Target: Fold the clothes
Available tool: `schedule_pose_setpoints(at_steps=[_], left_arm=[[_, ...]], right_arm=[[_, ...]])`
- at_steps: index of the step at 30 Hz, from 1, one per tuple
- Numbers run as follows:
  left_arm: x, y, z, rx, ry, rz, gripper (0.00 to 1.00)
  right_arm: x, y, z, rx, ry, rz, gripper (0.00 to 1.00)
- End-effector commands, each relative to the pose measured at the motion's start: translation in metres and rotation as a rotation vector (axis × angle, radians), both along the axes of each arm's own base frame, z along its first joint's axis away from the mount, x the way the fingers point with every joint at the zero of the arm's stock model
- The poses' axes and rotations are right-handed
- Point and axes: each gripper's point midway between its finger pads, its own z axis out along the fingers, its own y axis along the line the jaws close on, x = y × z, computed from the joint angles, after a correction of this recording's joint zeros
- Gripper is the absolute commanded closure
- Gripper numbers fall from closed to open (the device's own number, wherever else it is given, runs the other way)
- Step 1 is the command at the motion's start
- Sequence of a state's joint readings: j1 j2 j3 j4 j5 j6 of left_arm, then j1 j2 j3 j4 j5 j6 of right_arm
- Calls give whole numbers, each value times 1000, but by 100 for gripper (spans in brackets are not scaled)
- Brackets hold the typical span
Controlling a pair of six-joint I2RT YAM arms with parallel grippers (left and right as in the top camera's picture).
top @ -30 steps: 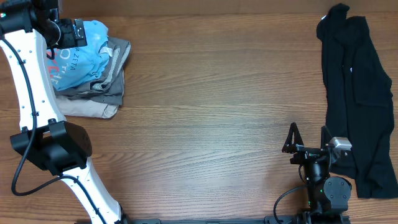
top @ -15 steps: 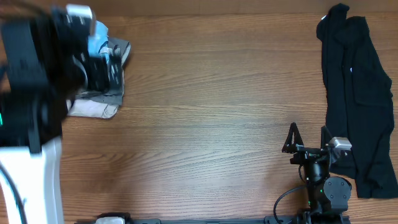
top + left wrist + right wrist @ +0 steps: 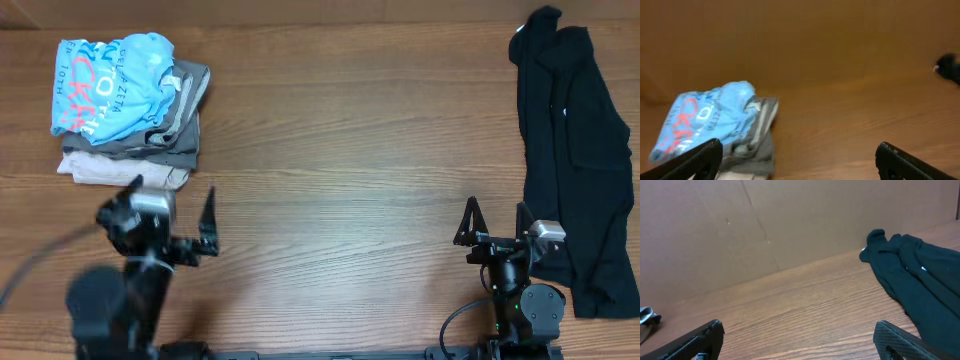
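The light blue T-shirt (image 3: pixel 112 82) with red and white lettering lies folded on top of the grey and beige stack at the table's back left. It also shows in the left wrist view (image 3: pixel 710 120). My left gripper (image 3: pixel 170 215) is open and empty near the front left, just in front of the stack. In its own view the fingers (image 3: pixel 797 162) frame part of the stack and bare table. My right gripper (image 3: pixel 494 220) is open and empty at the front right, its fingers (image 3: pixel 797 340) over bare wood.
A folded grey garment (image 3: pixel 178 125) and a beige one (image 3: pixel 120 172) lie under the blue shirt. A long black garment (image 3: pixel 572 150) lies along the right edge, also in the right wrist view (image 3: pixel 920 275). A brown wall stands behind the table.
My left arm has let go of the blue shirt on the stack and pulled back to the front left. The right arm has not moved.
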State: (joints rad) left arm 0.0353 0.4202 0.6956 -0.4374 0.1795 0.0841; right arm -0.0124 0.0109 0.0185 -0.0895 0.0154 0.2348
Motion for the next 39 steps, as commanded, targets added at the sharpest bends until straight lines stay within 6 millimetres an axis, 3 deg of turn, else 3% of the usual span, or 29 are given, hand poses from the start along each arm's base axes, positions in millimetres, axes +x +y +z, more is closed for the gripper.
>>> schedule_pose_setpoints(at_steps=[1, 10, 16, 21, 24, 39], left_arm=[[-7, -15, -19, -16, -119, -86, 0], [6, -14, -72, -55, -239, -83, 0], [1, -12, -89, -53, -313, -77, 0], [3, -12, -115, -59, -220, -71, 0], [3, -11, -146, -71, -88, -62, 0], [3, -11, -144, -75, -98, -63, 0]], right_arm=[[0, -2, -2, -6, -5, -9, 0], [0, -2, -2, -6, -5, -9, 0], [0, -2, -2, -6, -5, -9, 0], [0, -2, -2, -6, -5, -9, 0], [0, -2, -2, -6, -5, -9, 0], [0, -2, -2, -6, -5, -9, 0]])
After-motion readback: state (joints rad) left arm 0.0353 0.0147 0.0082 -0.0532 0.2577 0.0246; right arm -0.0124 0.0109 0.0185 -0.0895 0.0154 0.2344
